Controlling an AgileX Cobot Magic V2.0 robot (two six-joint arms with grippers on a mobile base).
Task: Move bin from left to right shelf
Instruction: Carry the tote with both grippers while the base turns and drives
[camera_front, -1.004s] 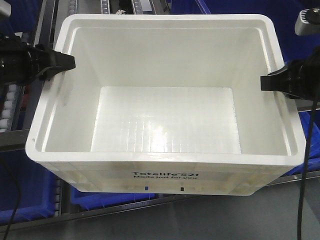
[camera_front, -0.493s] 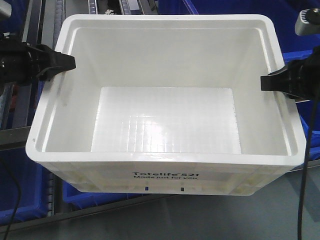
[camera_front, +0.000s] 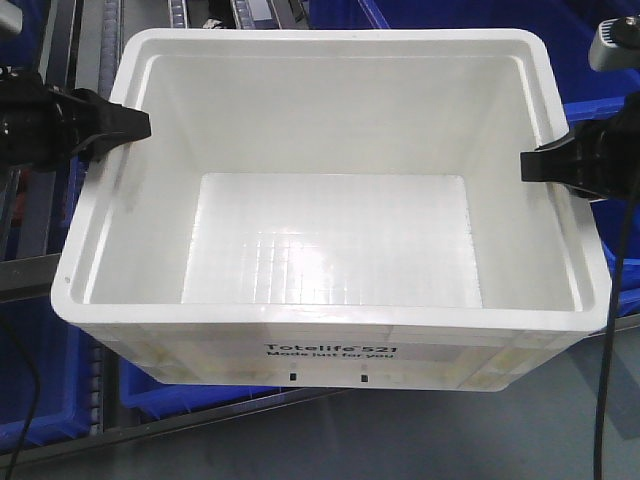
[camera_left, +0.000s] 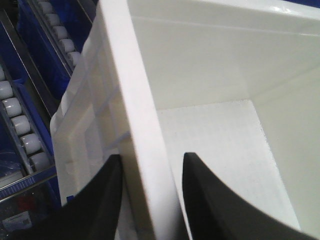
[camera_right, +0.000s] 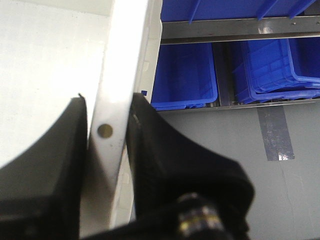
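Here, left hand (camera_left: 152, 159) and right hand (camera_right: 108, 99) grip opposite walls of the bin (camera_front: 330, 110).

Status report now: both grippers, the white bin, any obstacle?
Left gripper, right gripper: jaws shut on bin side walls. Bin empty, level. Blue bins below; nothing blocking seen.

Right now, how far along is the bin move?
Done: the grasp. The left gripper and right gripper each pinch a side rim of the bin, one finger inside and one outside.
In hand: the carry. The bin looks lifted in front of the blue bins, with floor visible below its front edge.
Left: setting it on the right shelf and releasing it.
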